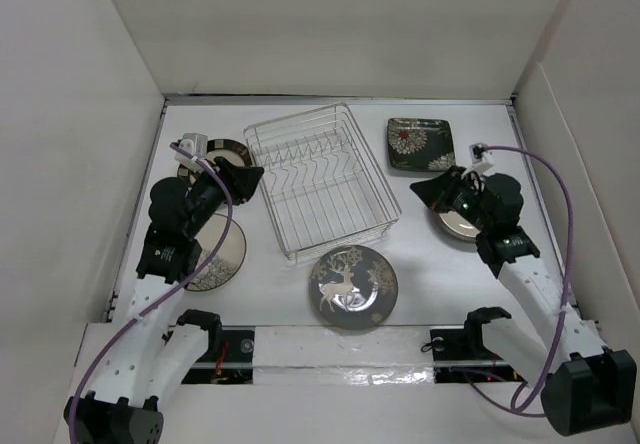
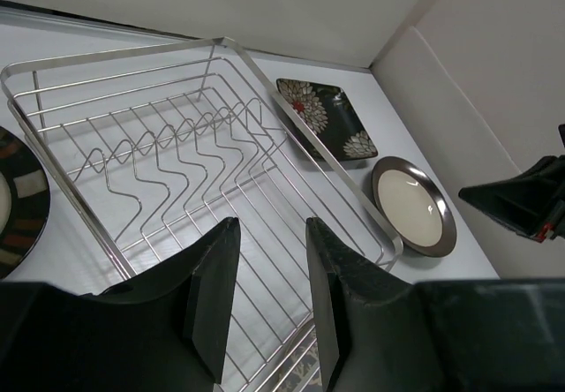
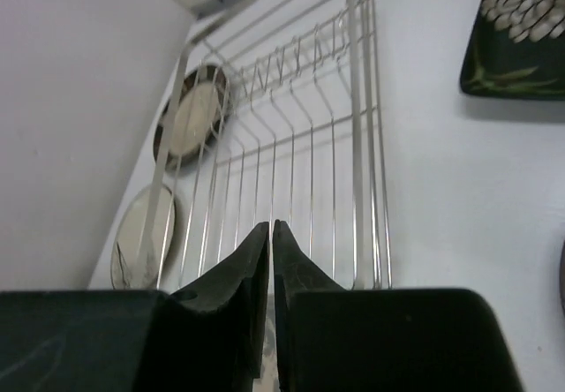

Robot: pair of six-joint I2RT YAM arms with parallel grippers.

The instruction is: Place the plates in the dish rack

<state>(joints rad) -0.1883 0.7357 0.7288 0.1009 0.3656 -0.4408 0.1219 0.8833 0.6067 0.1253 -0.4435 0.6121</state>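
I read the dish rack [image 1: 320,179] at the centre of the table [image 1: 450,299]. Lying flat around it:
- deer plate [image 1: 353,286], near side
- square plate [image 1: 420,146], far right
- cream-centred plates [image 1: 218,256], both sides

Left gripper [image 2: 269,229]: jaws apart, holding nothing. Right gripper [image 3: 271,226]: fingers pressed together.

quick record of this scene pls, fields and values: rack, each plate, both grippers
rack: centre, no plates in it
deer plate: flat, at the near side of the rack
square plate: flat, right of the rack, far end
far left plate: flat, left of the rack, partly hidden
near left plate: flat, left of the rack
right plate: flat, right of the rack
left gripper: open, holding nothing
right gripper: shut, holding nothing
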